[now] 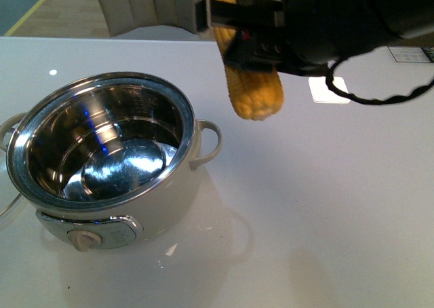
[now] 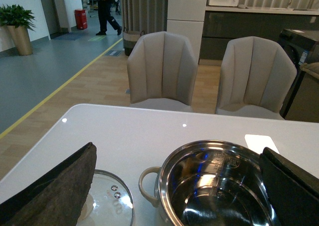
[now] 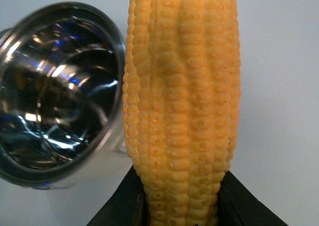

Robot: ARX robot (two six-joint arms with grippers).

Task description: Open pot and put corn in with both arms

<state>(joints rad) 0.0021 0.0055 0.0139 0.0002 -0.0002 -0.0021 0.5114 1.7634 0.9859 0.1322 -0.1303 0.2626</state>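
Nearest, at 7 o'clock in the front view: the pot, control knob facing the camera, steel bowl bare and shining, nothing inside. Already open. Glass lid flat on the table, just beside one loop handle, as seen from the left wrist. Left gripper poised above that spot, fingers spread wide, holding nothing, one over the lid and the other toward the pot's opposite side.

Farther back, at about 1 o'clock from the pot: the corn, hanging roughly upright, well clear of the table, pinched around its middle by the right gripper. From the right wrist, dark jaws pressed on both flanks of the cob; pot mouth off to one side, not beneath it.

Judged from this: opening finished, carry of the corn in hand, drop not yet made. Next, probably a shift from 1 o'clock toward 7 o'clock until over the bowl, passing above the near side handle and the rim, then a descent inside. Likely worth a tilt, the cob looking long against the bowl, and a low release to avoid a bounce off the steel.

Farthest, at 12 o'clock beyond the table's edge: two pale chairs.
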